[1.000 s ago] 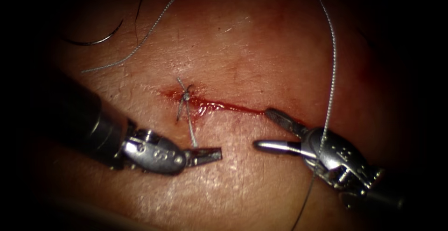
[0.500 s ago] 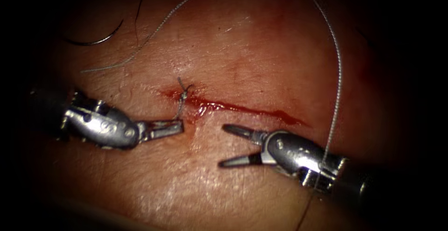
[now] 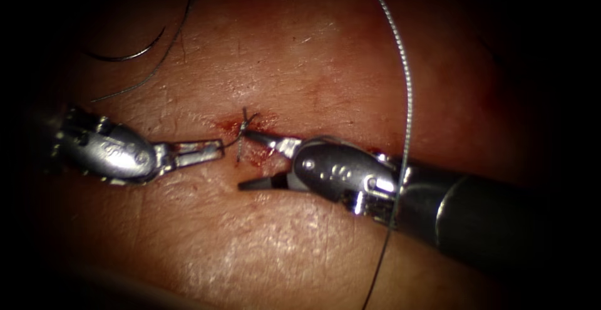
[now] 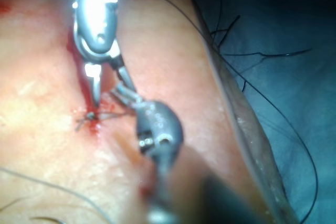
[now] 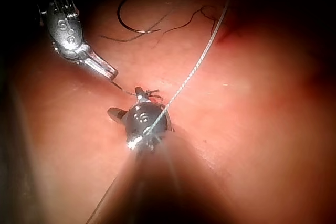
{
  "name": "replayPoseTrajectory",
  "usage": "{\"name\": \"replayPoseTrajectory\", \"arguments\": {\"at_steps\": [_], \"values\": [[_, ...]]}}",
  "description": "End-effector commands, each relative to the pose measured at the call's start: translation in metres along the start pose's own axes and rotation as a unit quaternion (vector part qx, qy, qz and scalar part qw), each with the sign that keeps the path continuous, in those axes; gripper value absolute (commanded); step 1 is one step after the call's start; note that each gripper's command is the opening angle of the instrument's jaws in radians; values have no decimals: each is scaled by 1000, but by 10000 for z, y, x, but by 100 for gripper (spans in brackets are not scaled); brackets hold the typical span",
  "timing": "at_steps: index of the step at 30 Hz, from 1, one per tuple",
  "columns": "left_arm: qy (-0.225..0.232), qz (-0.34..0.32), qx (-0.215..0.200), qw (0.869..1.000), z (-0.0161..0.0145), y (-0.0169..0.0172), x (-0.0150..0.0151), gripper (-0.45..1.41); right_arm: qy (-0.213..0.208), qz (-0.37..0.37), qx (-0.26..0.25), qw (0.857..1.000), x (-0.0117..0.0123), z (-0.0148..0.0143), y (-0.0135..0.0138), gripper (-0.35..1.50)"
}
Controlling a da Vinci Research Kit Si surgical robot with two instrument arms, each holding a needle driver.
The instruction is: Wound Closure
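Note:
A knot with short tails sits at the left end of the cut on the tissue, with red fluid beside it. My left tool lies left of the knot, jaws shut on a thin thread tail that runs to the knot. My right tool lies along the cut from the right, jaws open on either side of a hanging tail just below the knot. It holds nothing. The curved needle lies free on the tissue at the upper left, not in it. In the right wrist view the needle rests beyond the left tool.
A long bright thread comes down from the top and crosses over my right tool's wrist. Dark thread trails across the tissue near the needle. In the left wrist view the tissue's edge drops to a blue cloth with loose thread.
My right tool has moved left along the cut up to the knot, jaws still open. My left tool has drawn back to the left with the tail. The long thread has swung left.

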Motion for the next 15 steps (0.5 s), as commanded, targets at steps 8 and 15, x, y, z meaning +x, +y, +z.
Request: {"name": "replayPoseTrajectory", "arguments": {"at_steps": [8, 15], "values": [[3, -5, -1, 1000, 3, 8, -7, -45, 0, -2, 1, 1000, 0, 46, 2, 148], [4, -7, -1, 1000, 4, 6, -8, -45, 8, -4, 2, 1000, 6, 62, 9, 148]]}}
